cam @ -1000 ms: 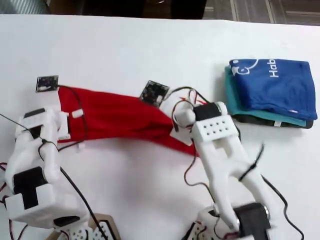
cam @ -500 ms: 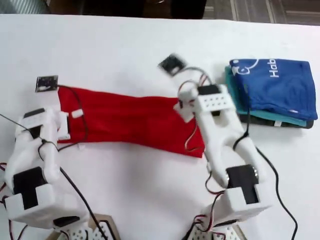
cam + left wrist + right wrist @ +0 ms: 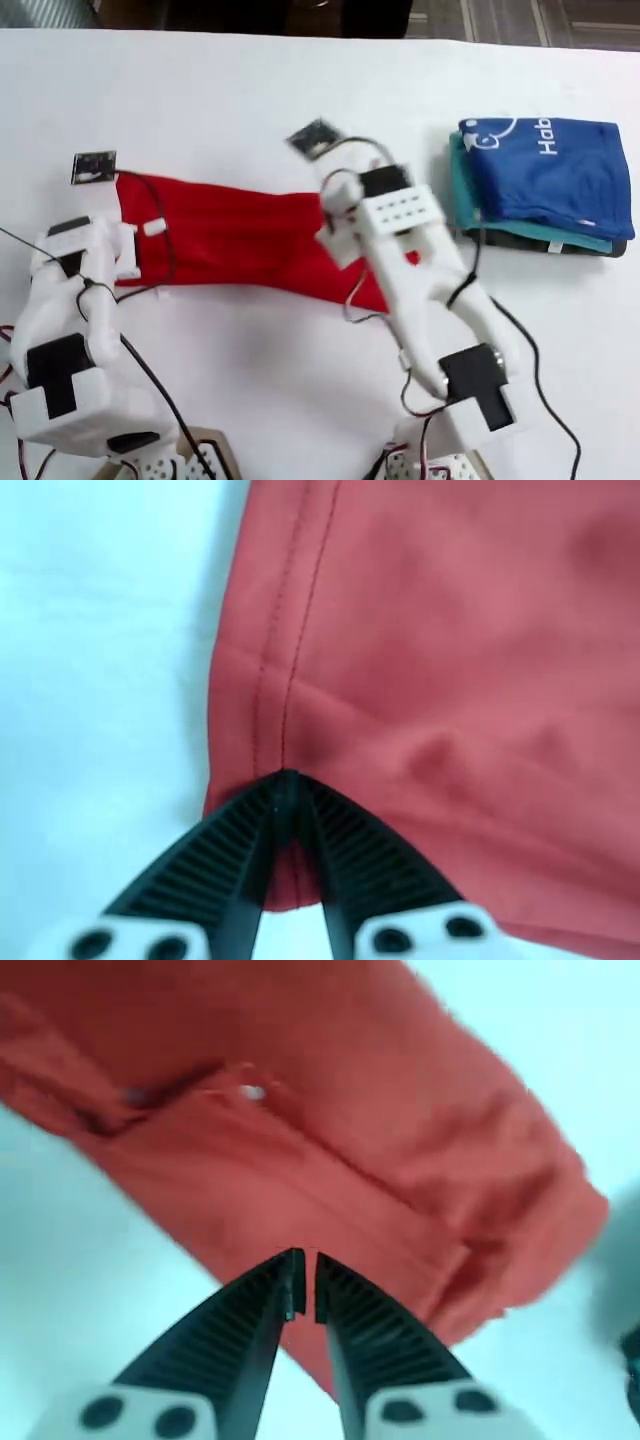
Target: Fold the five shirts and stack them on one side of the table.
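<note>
A long red cotton shirt [image 3: 240, 235], already folded into a narrow strip, is lying across the middle of the white table [image 3: 300, 80] in the high view. Its long axis is running from the left of the frame toward the centre right.

The left gripper [image 3: 285, 780] is sitting at the strip's left short end. Its black ribbed jaws are pressed together, pinching the stitched hem.

The right gripper [image 3: 303, 1280] is hanging over the strip's right portion, just short of the far end, which is showing beyond the arm at centre right. Its jaws are drawn nearly together with a thin slit between them. Whether any cloth is nipped in that slit I cannot tell.

At the right edge of the frame a stack of folded shirts [image 3: 545, 175] is resting, blue on top, teal beneath, something dark under that. It is sitting near the strip's right end without touching it.

Judging from this, the next fold is likely bringing one short end over the other along the long axis. The right arm is nearer the stack.
</note>
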Controlling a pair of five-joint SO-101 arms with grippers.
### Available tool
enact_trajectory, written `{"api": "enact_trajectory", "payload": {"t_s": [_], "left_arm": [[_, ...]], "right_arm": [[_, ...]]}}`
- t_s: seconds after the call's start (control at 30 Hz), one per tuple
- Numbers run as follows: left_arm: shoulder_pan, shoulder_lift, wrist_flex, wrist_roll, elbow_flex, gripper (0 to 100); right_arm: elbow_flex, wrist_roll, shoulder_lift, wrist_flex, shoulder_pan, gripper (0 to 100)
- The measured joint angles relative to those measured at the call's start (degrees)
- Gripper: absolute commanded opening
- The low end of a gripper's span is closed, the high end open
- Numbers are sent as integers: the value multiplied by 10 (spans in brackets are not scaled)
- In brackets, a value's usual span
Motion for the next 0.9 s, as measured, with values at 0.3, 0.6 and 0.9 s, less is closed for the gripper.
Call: {"api": "enact_trajectory", "payload": {"t_s": [0.3,0.6,0.9], "left_arm": [[0,0,0,0,0,27],[0,0,0,0,0,27],[0,0,0,0,0,27]], "right_arm": [[8,-3,54,-100,-76,19],[-33,-3,127,-117,-75,19],[-135,-3,-41,50,53,19]]}}
